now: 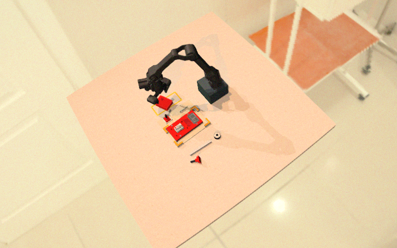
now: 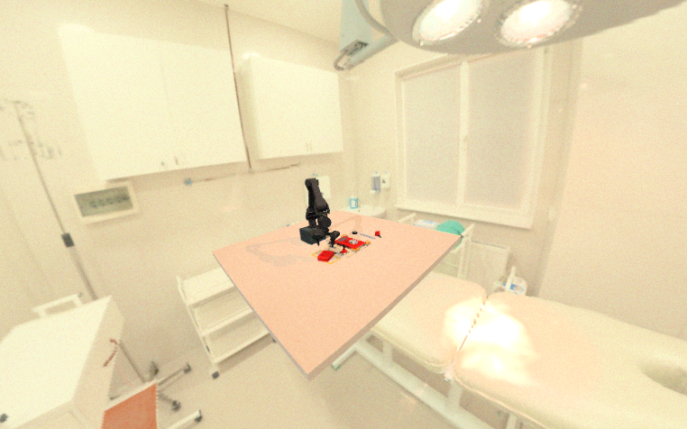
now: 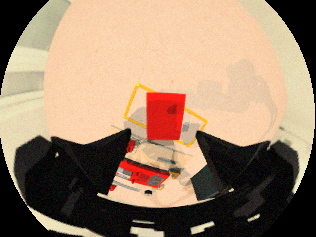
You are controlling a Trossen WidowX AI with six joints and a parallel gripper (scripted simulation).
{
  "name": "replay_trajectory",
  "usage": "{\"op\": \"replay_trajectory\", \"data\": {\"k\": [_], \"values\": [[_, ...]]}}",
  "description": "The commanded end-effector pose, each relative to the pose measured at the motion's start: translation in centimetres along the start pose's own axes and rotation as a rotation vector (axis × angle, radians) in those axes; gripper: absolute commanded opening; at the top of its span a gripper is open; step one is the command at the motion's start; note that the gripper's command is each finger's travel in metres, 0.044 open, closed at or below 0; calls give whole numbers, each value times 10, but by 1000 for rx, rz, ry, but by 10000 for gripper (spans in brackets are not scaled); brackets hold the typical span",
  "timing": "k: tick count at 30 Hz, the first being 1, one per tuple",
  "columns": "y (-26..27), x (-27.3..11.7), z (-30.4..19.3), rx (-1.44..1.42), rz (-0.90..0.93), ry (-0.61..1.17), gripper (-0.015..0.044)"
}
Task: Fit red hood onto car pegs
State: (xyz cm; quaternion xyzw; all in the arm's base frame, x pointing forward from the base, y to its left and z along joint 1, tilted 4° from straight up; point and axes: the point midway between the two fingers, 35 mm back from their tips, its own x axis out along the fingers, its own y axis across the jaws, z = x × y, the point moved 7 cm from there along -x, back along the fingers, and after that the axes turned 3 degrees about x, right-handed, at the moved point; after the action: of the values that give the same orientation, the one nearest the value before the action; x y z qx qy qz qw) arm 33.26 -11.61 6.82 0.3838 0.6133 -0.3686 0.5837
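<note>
The red hood (image 1: 164,103) (image 2: 325,256) (image 3: 165,114) lies on the table, roof up, askew across a yellow outline. My gripper (image 2: 325,243) (image 3: 163,133) is open and empty above the hood. In the wrist view the hood shows centred just beyond the gap between the fingertips. In the top view one finger overlaps the hood's left edge. The red chassis (image 1: 190,126) (image 3: 148,175) sits between the orange corners of the jig (image 1: 178,143). The pale engine block (image 1: 178,127) is on its deck. The pegs are too small to make out clearly.
The yellow outline (image 1: 178,96) (image 3: 131,101) surrounds the hood's spot. A small red part (image 1: 166,118) with a black stem stands between hood and chassis. Beyond the jig lie a grey rod (image 1: 200,148), a black-and-white wheel (image 1: 216,135) and another red part (image 1: 197,159).
</note>
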Motion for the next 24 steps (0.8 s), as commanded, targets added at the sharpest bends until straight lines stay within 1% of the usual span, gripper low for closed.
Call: {"op": "replay_trajectory", "data": {"k": [1,24], "values": [[-1,4,0,-6,-6,-1,440],[-2,20,1,-6,-6,-1,440]]}}
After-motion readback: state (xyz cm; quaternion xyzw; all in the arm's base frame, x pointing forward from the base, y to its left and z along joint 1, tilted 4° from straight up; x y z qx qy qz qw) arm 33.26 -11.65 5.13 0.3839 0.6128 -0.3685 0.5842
